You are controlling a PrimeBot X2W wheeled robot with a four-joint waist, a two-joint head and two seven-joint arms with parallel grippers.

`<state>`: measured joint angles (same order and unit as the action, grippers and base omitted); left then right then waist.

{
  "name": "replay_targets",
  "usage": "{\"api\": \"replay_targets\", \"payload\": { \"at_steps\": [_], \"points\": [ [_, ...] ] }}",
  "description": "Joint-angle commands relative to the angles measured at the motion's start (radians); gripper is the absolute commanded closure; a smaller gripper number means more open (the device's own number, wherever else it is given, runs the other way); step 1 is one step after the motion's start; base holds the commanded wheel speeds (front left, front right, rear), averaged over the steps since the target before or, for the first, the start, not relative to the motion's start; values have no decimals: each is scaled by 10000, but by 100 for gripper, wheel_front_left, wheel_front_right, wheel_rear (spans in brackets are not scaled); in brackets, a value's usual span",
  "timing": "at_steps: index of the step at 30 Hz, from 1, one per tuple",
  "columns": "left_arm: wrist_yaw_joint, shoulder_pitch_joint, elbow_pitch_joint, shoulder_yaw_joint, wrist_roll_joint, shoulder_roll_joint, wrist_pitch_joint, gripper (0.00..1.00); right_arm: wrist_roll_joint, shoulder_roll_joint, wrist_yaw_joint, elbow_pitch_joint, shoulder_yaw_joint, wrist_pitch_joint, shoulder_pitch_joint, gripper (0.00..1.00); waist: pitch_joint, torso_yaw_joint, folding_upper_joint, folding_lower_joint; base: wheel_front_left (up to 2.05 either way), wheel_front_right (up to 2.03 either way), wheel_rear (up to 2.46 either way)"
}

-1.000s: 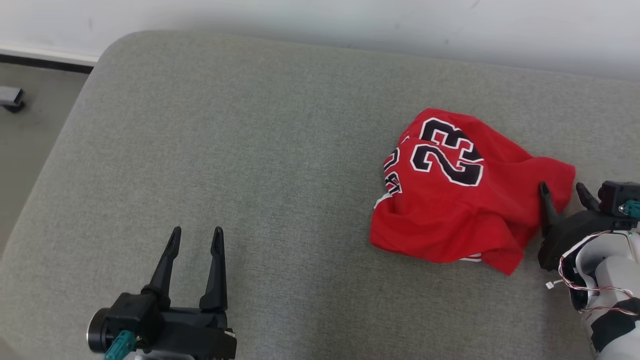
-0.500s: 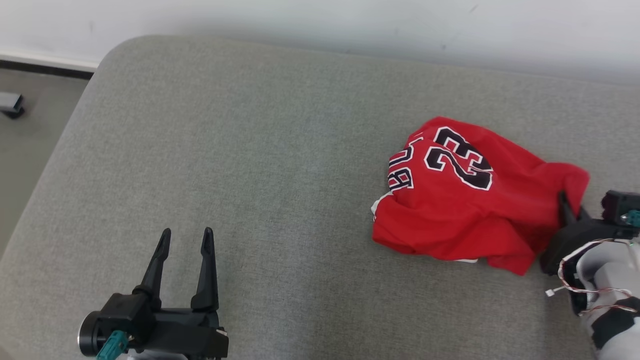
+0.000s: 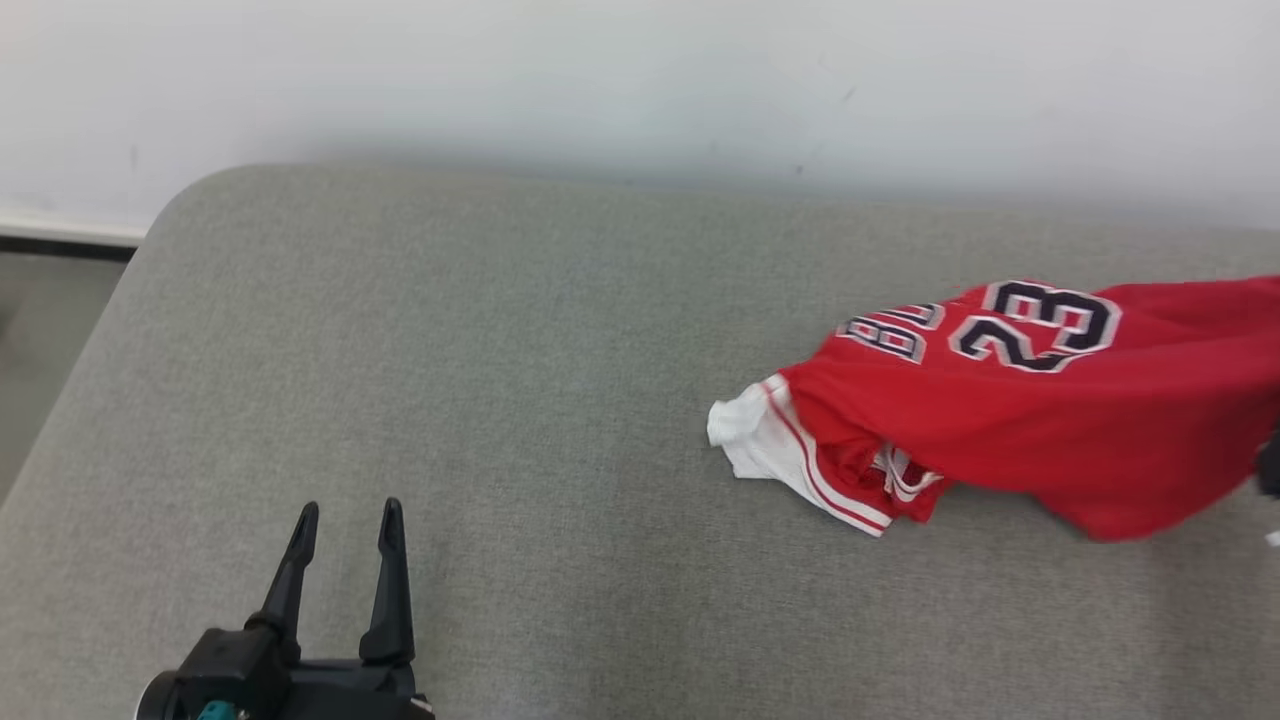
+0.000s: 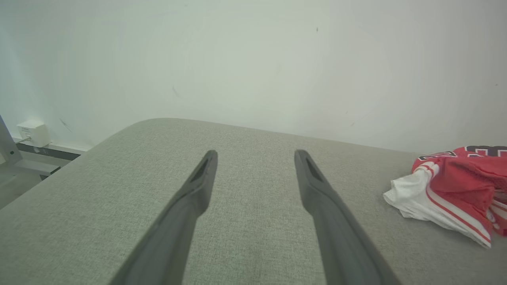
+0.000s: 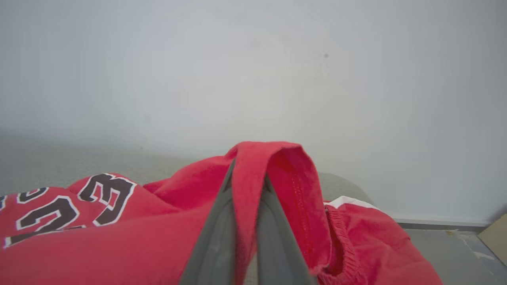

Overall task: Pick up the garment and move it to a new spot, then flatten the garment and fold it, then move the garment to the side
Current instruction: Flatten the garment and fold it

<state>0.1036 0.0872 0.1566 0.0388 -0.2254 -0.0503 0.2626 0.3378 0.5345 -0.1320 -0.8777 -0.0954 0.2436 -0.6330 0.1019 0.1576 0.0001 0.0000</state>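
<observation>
At the right pincer [image 5: 248, 178]: both fingers pressed together, clamped on a raised fold of the red garment [image 5: 119, 237], hem doubled over the fingertips. Rest of the cloth trailing from that fold: printed 23 to the left of the fingers, a ribbed red edge and a sliver of white trim to their right. Fingers pointing toward the pale wall [image 5: 253, 59], wrist low behind the cloth.

From the head view, garment [image 3: 1050, 420] drawn out toward the right frame edge, raised at the gripped end, white-trimmed end resting on the grey cushion [image 3: 500, 350].

At the left pincer [image 3: 349, 508]: 2 fingers spread wide apart, nothing between them, touching nothing. Held low over the cushion, fingers aimed ahead at the wall, close to level with the cushion top. Garment well off to the right of these fingers, nearest part the white trim [image 4: 412, 190].

Edges and room: broad stretch of grey cushion ahead of the left pincer and between it and the garment. Rounded cushion corner ahead and to its left, floor [image 3: 40, 330] beyond that corner, small white wall box [image 4: 33, 132] low down there. Back edge of the cushion against the wall, ahead of both pincers. To the right of the right pincer, cushion rounding off just past the cloth, with a strip of floor beyond.
</observation>
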Motion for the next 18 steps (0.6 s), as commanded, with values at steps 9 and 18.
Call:
{"api": "replay_targets", "payload": {
  "at_steps": [9,18],
  "points": [
    [-97,-455,-219,43,33,-1,30,0,10,1504,28,3000,448,-1348,406,100,-477,-341,-1,0,0,0,0],
    [-177,-481,-274,223,-134,-1,30,0,-231,722,28,5510,49,-2522,432,100,-572,-185,-1,0,0,0,0]
  ]
}}
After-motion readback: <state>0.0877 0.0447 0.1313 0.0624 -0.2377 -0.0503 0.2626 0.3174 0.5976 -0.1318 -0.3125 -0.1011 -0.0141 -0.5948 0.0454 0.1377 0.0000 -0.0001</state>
